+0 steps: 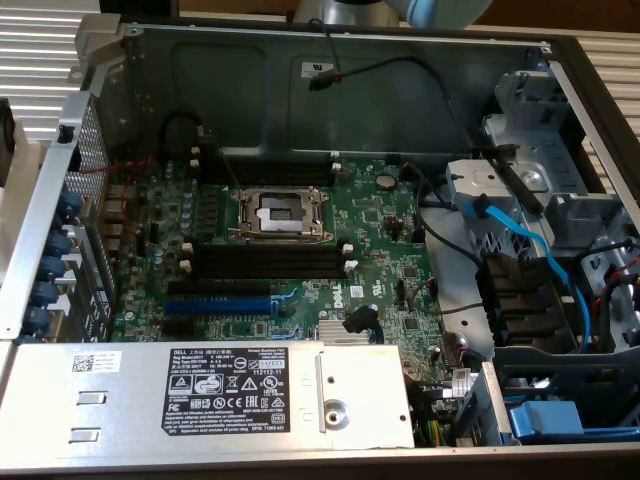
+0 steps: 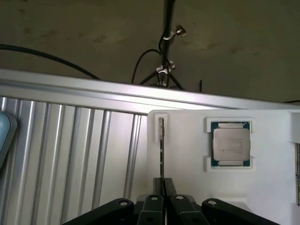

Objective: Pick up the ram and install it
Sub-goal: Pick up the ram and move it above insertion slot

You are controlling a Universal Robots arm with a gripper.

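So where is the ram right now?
In the wrist view the ram hangs on edge above a slot of the white tray, beside the processor, held near its middle in the gripper.

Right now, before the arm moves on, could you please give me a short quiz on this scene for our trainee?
1. True or false: the fingers are closed on the ram, which hangs on edge above a pocket of the white tray.
2. What lies in the tray's neighbouring pocket? A) a processor chip B) a fan C) a screwdriver
3. Fill in: on the motherboard, the black slots next to the processor socket are all ____ (filled or empty).
Key: 1 true; 2 A; 3 empty.
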